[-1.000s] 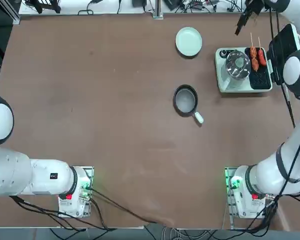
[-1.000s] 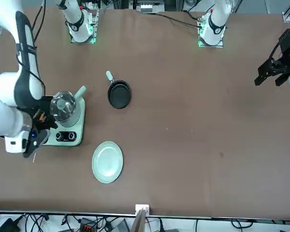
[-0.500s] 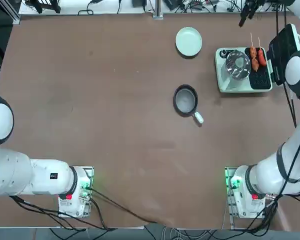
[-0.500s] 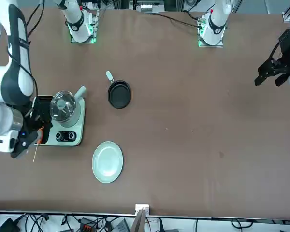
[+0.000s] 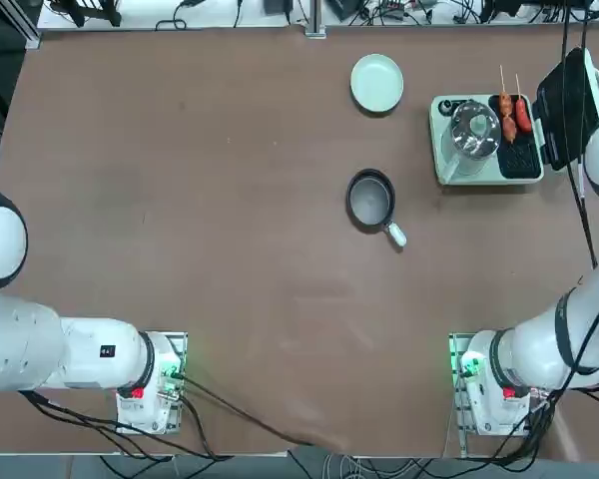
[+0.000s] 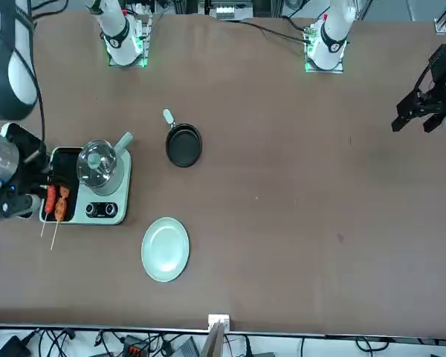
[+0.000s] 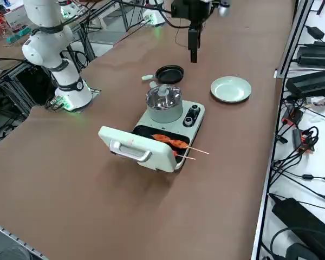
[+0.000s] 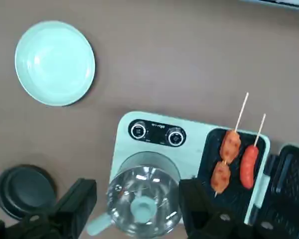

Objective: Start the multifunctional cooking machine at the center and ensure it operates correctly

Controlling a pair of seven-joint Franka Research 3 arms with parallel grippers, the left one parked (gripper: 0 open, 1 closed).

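The multifunctional cooking machine point(image 5: 484, 140) is a mint-green box at the table's right far side, also seen in the front view point(image 6: 89, 187) and side view point(image 7: 168, 127). A glass-lidded pot point(image 8: 144, 191) sits on it beside a black grill plate point(image 8: 234, 186) holding three sausages on two skewers point(image 8: 231, 149). Two knobs point(image 8: 157, 133) face the far edge, and the hinged lid point(image 7: 135, 149) lies open. My right gripper point(image 8: 138, 188) hangs open and empty high above the pot, and the side view shows it point(image 7: 194, 50) well off the table.
A round pale green plate point(image 5: 376, 82) lies left of the machine near the far edge. A small black frying pan with a white handle point(image 5: 370, 200) sits nearer the middle. Cables and gear lie along the far edge.
My right arm lifted and drew back toward the far edge, so the gripper left the top view. In the front view it uncovered the grill and sausages. The fingers stayed open.
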